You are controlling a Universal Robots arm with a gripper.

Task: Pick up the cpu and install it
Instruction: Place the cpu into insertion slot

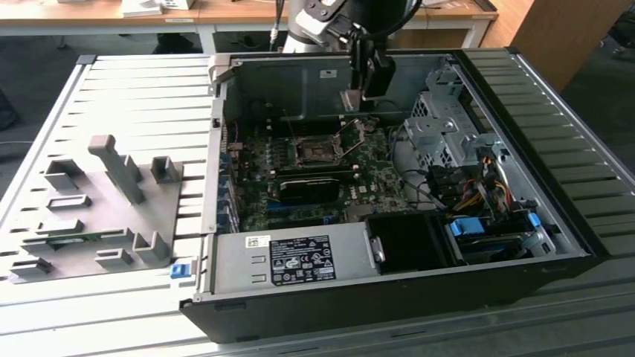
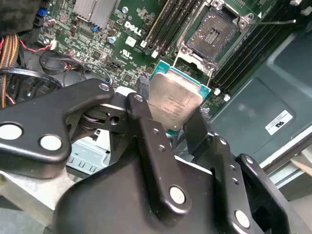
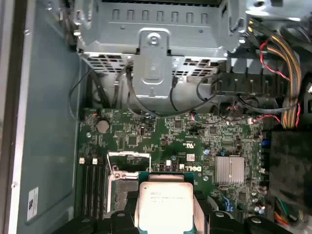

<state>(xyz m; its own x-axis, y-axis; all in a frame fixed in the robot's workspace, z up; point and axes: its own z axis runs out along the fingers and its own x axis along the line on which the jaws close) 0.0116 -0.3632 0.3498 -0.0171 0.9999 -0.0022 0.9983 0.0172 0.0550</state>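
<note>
My gripper (image 2: 168, 117) is clamped on the cpu (image 2: 176, 100) by its edges, silvery top showing, hovering above the motherboard, off to one side of the open socket (image 2: 212, 29), not touching.

The gripper (image 2: 171, 122) is matte black metal, built from flat linkage bars (image 2: 73, 105) with rounded ends and joined by shiny silver round-headed pivot pins (image 2: 51, 142). Its fingers (image 2: 146, 131) are narrow black bars dotted with small recessed holes. In the exterior view the arm (image 1: 320, 18) has a silver-grey wrist section with black parts.
</note>
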